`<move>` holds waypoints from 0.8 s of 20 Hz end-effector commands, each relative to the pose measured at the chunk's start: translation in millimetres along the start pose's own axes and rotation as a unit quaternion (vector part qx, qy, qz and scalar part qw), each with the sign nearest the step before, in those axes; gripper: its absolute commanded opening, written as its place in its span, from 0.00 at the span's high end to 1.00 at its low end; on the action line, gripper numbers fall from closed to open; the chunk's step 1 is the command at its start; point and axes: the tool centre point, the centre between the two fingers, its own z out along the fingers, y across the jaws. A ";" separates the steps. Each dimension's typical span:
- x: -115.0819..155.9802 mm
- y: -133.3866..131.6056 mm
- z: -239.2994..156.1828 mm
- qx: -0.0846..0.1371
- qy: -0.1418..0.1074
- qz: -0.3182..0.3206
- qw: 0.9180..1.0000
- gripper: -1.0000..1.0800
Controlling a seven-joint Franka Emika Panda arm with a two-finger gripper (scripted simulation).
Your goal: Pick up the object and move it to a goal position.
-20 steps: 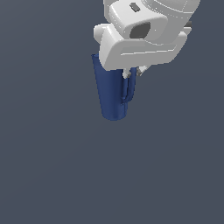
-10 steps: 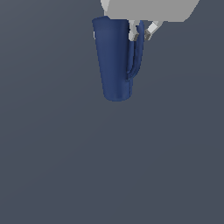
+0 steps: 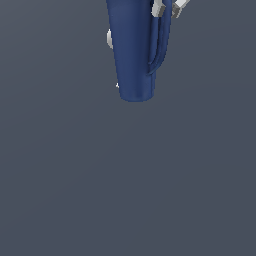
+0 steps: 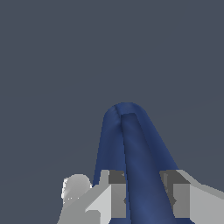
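In the wrist view the gripper [image 4: 143,199] has its two grey pads [image 4: 117,194] closed on the mug's [image 4: 131,148] loop handle [image 4: 139,175], one pad on each side of that strip, and the dark blue body tapers away from the camera to a rounded, narrower base. In the exterior view the mug [image 3: 134,55] hangs upright at the frame's top edge, its rim cut off, smooth and glossy, with the handle [image 3: 161,45] on the exterior view's right and only white fingertips [image 3: 158,9] showing beside it. Behind lies plain grey ground [image 3: 128,190]; the mug seems held clear of it, though the flat backdrop makes that hard to judge.
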 end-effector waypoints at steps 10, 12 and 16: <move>-5.4 -0.6 -11.0 0.000 0.001 0.000 1.000 1.00; -4.6 -1.1 -9.8 0.000 0.000 0.000 1.000 1.00; -10.7 -0.5 -13.9 0.000 0.000 0.000 1.000 1.00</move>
